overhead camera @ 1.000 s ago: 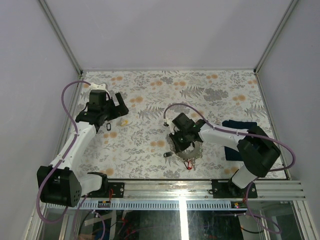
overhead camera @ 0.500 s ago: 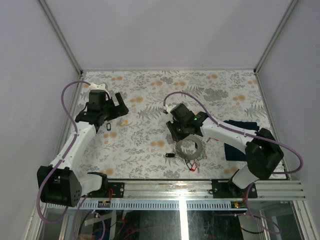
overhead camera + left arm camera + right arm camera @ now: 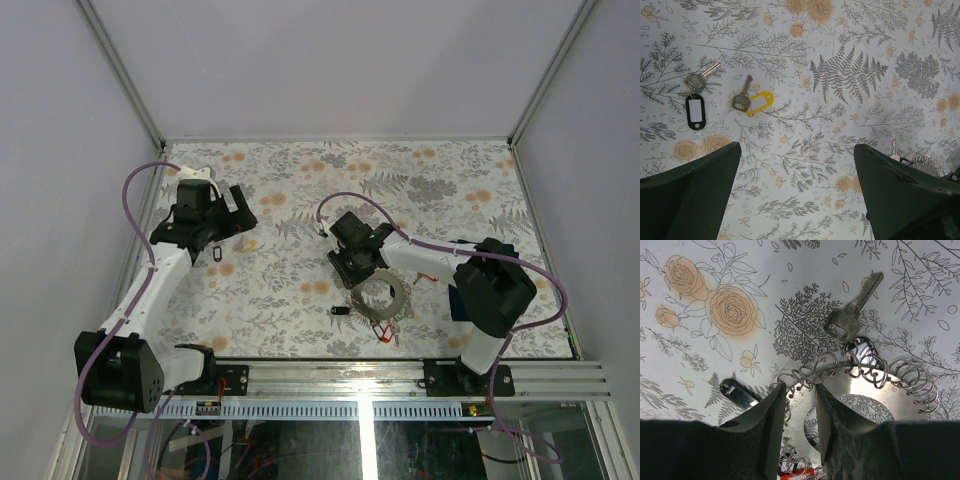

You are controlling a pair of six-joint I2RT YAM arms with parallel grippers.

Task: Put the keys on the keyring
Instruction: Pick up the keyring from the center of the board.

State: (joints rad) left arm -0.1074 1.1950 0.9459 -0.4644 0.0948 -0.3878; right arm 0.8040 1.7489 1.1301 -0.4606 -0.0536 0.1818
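tabletop (image 3: 300, 170): pale grey-white ground, printed with grey ferns and sprigs and orange roses
keyring (image 3: 892, 395): bright grey metal, silver wire coils along the rim
black-tagged key (image 3: 695, 100), far left: dull silver blade, black tag with a white window
yellow-tagged key (image 3: 751, 101), beside it: silver blade, yellow tag
red tags (image 3: 386, 328), near edge of keyring: red
cables (image 3: 135, 185): purple
left pincer (image 3: 796, 150): fingers dark green
right pincer (image 3: 800, 395): fingers black, grainy

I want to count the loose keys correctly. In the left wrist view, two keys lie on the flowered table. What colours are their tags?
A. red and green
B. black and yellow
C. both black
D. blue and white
B: in the left wrist view, the black-tagged key lies at the left and the yellow-tagged key lies just to its right. They are apart from each other.
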